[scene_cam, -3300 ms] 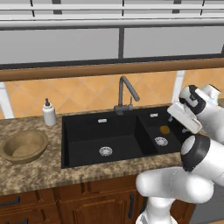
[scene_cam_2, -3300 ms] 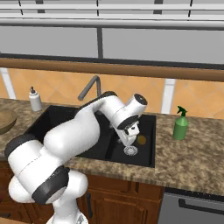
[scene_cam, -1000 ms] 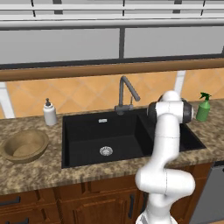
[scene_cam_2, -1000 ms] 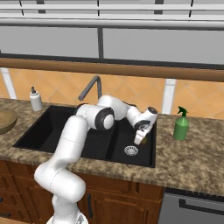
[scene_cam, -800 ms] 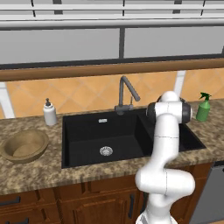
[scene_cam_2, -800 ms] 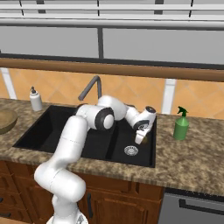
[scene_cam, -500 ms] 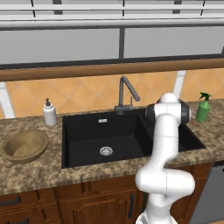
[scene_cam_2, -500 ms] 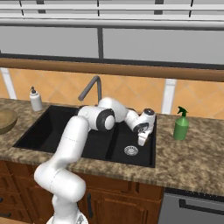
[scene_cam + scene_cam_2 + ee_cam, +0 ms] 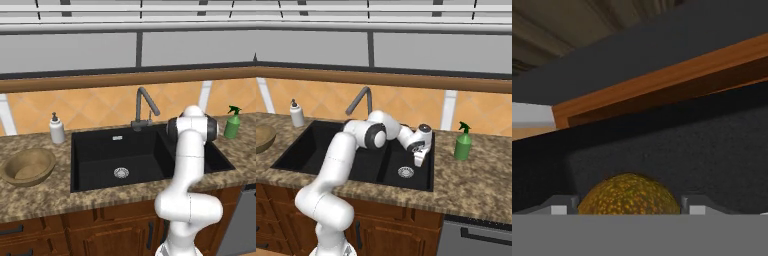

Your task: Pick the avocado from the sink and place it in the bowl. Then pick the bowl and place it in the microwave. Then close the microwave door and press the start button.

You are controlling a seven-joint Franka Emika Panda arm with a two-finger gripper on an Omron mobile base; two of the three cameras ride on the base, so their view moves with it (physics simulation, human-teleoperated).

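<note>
Brownish-olive, egg-shaped avocado (image 9: 629,194), item one of the task, lies in the right basin of the black double sink (image 9: 381,167), bracketed by the parted, not yet gripping fingers (image 9: 559,205); step in hand: grasping; next: close, lift, carry to the tan wooden bowl (image 9: 28,166) on the granite worktop (image 9: 45,197).

The sink (image 9: 95,150) sits in the middle of the desk (image 9: 35,200). The faucet (image 9: 144,107) stands behind the sink. The bowl (image 9: 27,166) rests on the desk to the left of the sink. The soap bottle (image 9: 56,129) stands on the desk behind the bowl, near the sink's back left corner. The spray bottle (image 9: 463,141) stands on the desk to the right of the sink. The tool (image 9: 418,159) hangs down in the right basin, to the back right of the drain (image 9: 405,172). The avocado (image 9: 629,194) sits between the two fingertips (image 9: 559,205), with the sink wall behind it.
</note>
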